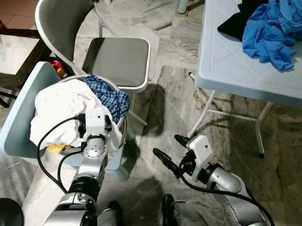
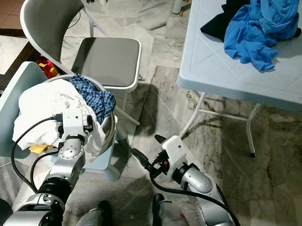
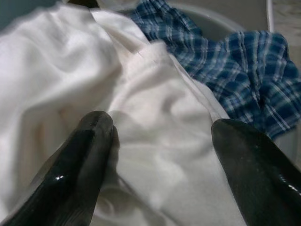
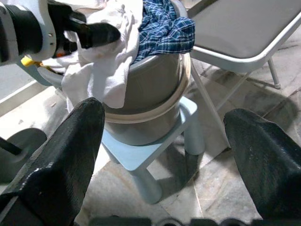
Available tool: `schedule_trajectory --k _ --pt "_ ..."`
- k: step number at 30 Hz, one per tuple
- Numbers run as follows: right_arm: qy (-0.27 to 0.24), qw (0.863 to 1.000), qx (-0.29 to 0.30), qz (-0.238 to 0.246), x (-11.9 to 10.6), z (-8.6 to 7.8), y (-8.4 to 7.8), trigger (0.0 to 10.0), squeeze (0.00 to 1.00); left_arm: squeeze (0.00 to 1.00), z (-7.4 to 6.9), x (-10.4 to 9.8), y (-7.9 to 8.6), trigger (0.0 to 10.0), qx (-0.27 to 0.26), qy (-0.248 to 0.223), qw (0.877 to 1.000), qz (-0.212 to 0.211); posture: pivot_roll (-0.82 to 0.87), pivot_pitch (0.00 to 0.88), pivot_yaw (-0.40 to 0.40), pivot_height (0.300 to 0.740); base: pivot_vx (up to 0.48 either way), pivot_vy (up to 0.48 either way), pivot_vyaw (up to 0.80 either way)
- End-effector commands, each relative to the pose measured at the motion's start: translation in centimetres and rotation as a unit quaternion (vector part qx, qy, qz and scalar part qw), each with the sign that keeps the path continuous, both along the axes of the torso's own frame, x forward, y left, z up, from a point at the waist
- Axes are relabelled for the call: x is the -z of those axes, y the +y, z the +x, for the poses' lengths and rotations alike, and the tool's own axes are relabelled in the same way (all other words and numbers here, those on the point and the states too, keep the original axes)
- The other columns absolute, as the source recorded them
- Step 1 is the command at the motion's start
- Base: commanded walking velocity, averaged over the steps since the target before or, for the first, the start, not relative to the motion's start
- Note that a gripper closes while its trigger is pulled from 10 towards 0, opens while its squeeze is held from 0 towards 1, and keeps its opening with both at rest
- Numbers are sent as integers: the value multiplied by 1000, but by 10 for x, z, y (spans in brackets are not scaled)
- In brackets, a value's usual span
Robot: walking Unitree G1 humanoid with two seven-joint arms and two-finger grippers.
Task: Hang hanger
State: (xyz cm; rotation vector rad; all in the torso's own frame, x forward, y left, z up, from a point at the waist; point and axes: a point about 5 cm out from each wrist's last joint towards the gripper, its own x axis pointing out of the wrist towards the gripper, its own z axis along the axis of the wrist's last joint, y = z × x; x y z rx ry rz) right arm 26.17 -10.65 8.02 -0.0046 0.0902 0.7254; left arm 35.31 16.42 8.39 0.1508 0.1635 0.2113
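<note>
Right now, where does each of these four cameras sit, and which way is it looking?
Left eye, right eye: on the head, looking down at the basket, grey chair, table; both silver arms show.
Left wrist: looks along open fingers at the white cloth and checked shirt.
Right wrist: looks between open fingers at the basket, the left gripper.
Shared: the laundry basket.

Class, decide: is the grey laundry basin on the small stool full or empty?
Full. The basin is heaped above its rim with white cloth and a blue checked shirt, some white cloth draping over its side.

Open floor between folding chair and table
</note>
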Motion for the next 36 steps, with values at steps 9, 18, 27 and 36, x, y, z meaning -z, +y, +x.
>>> schedule_trajectory --k 9,18,27,36 --pt "10 1000 -10 -11 2 -5 -3 10000 0 0 -14 29 3 0 6 61 998 -24 -175 318 -65 740 0 0 0" --pt "14 1000 -15 -17 5 -7 -1 10000 0 0 -22 39 -1 0 29 64 997 -27 -169 318 -68 740 0 0 0" --pt "16 1000 -15 -21 6 -6 -1 10000 0 0 -22 37 -2 0 35 52 998 -11 -169 319 -73 740 0 0 0" --pt "16 1000 -12 -23 6 -5 -3 10000 0 0 -26 38 -5 0 43 37 998 8 -169 319 -76 740 0 0 0"
